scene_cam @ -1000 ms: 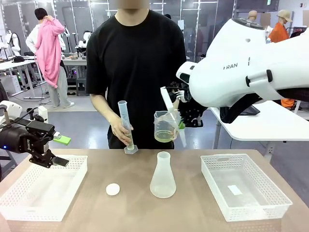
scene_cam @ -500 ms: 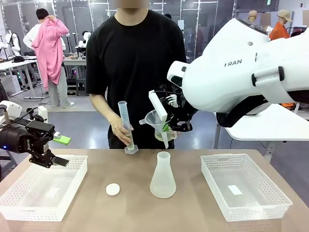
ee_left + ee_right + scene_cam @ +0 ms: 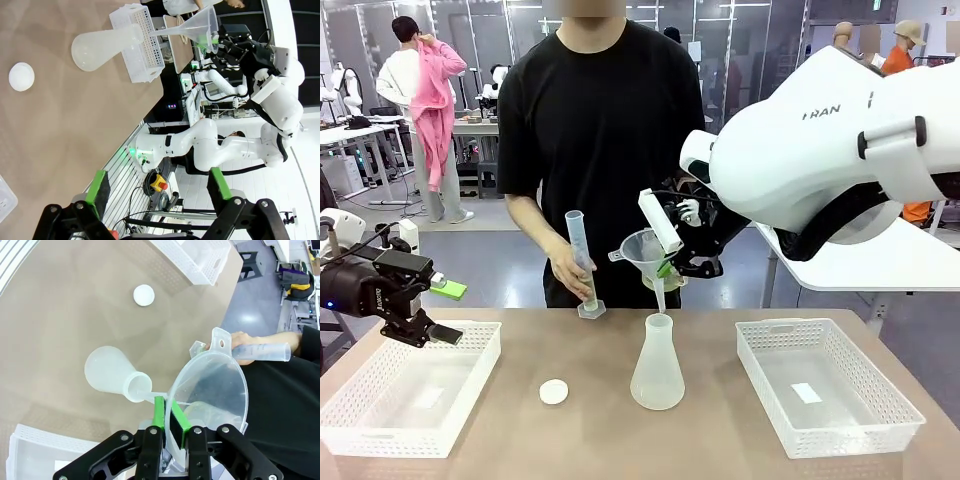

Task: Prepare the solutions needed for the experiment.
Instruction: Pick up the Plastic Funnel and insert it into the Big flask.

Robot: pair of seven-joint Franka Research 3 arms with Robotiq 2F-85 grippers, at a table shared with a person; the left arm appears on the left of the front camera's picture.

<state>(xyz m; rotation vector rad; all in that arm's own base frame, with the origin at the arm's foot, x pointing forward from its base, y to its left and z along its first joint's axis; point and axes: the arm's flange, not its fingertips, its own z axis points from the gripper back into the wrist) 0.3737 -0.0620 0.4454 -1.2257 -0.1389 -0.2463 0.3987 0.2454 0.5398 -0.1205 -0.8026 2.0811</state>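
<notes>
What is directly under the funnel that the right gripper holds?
The conical flask stands under the funnel, with the spout at its mouth. The flask's frosted wall hides its contents.

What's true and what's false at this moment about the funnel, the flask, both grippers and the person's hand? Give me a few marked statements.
1. The right gripper is shut on the funnel's rim. True.
2. The funnel's spout points at the right basket. False: it is over the mouth of the upright flask.
3. The left gripper is shut on the white cap. False: it is open and holds nothing, near the left basket's far edge. The cap lies on the table.
4. The person's hand holds the graduated cylinder. True.
</notes>
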